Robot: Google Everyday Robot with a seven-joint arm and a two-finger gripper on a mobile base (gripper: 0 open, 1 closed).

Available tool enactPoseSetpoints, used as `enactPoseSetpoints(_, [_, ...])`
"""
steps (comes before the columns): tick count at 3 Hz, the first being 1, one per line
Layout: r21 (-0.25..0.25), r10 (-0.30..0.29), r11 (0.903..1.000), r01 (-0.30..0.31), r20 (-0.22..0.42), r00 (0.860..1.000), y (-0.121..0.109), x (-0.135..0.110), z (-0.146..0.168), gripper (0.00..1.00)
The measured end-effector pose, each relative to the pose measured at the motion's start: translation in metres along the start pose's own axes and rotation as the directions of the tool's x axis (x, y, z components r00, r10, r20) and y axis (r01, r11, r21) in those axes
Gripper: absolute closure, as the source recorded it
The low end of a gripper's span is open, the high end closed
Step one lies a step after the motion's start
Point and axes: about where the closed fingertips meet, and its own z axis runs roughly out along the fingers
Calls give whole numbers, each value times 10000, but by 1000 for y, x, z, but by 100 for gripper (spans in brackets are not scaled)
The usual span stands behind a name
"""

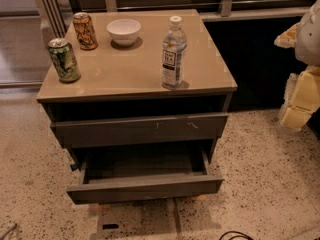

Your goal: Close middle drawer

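Middle drawer (pixel 145 186) sits pulled out toward the near side, under the scratched drawer (pixel 125 129). The gripper (pixel 300 96) hangs at the right edge, well apart from it — jaws open.

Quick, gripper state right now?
Gripper: at the right edge of the view, apart from the middle drawer, which stands pulled out; jaws open.

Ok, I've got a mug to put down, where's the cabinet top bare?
Widest free patch: the top's front middle, between green can and bottle, in front of the bowl. Also free: the back right corner, behind the bottle. Crowded: back left, with orange can and bowl, and front left, with green can. The tool hangs at the picture's right edge, clear of the top.
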Motion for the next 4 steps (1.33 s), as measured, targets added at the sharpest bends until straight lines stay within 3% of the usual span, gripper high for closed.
enactPoseSetpoints(1, [0,0,10000,0,0,10000,0,0,0,0])
enactPoseSetpoints(2, [38,69,10000,-70,215,9997,1,3,10,18])
enactPoseSetpoints(3, [-224,313,9993,-297,751,9967,15,8,46,41])
enactPoseSetpoints(4, [-1878,1197,9789,-804,2083,9707,58,16,204,80])
